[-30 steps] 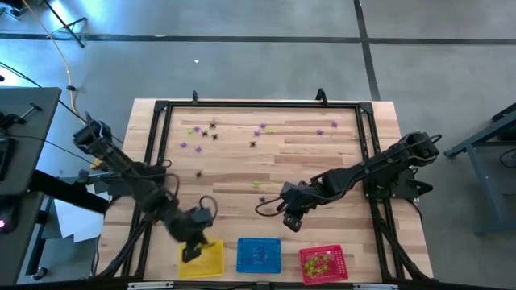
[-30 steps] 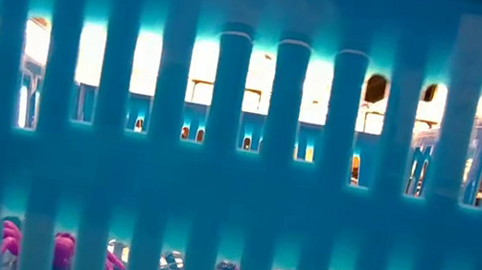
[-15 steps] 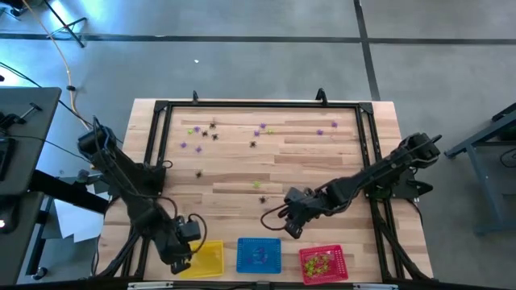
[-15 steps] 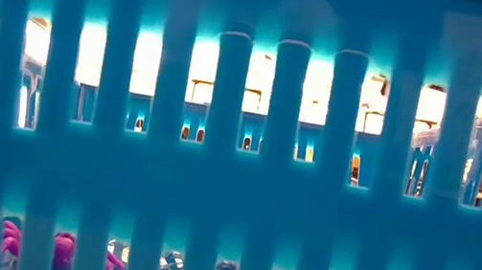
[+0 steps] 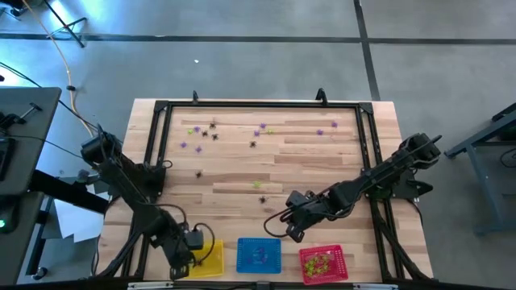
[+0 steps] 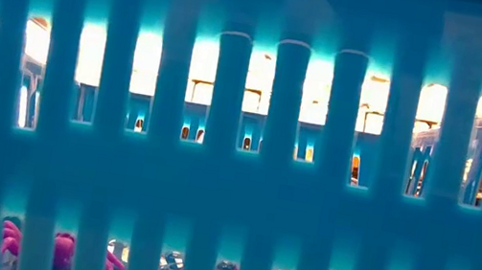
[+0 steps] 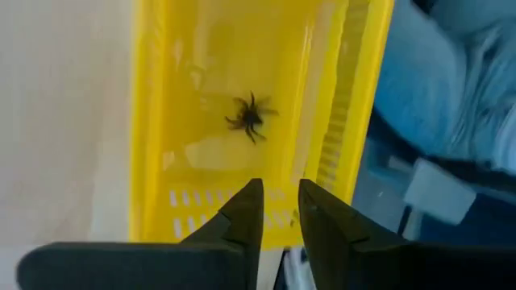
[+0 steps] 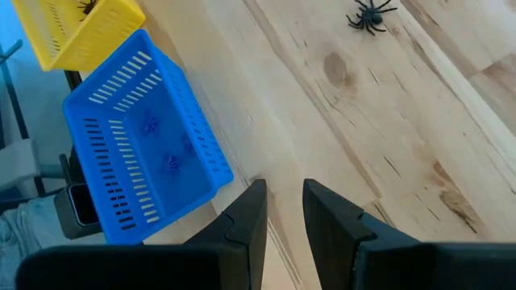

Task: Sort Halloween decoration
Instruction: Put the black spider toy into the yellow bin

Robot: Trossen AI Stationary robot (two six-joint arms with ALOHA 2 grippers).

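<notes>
Several tiny black, purple and yellow-green spider trinkets (image 5: 211,130) lie loose on the far half of the wooden table. One black spider (image 7: 250,118) lies on the floor of the yellow basket (image 7: 161,97). My left gripper (image 7: 280,201) hovers over that basket (image 5: 211,259), open by a narrow gap with nothing between its fingers. My right gripper (image 8: 284,197) hangs above bare table beside the blue basket (image 8: 137,137), also open by a narrow gap and empty. Another black spider (image 8: 371,14) rests on the wood beyond it.
Three baskets stand in a row at the near edge: yellow, blue (image 5: 259,254) and red (image 5: 322,263), which holds yellow-green trinkets. The blue basket's wall (image 6: 232,192) fills the low view, with purple trinkets (image 6: 10,244) behind its slots. A black frame (image 5: 262,105) runs round the table.
My left gripper has sunk and swung toward the table's near left corner, from above the yellow basket's middle to its left side. My right gripper has drifted a little toward the near edge.
</notes>
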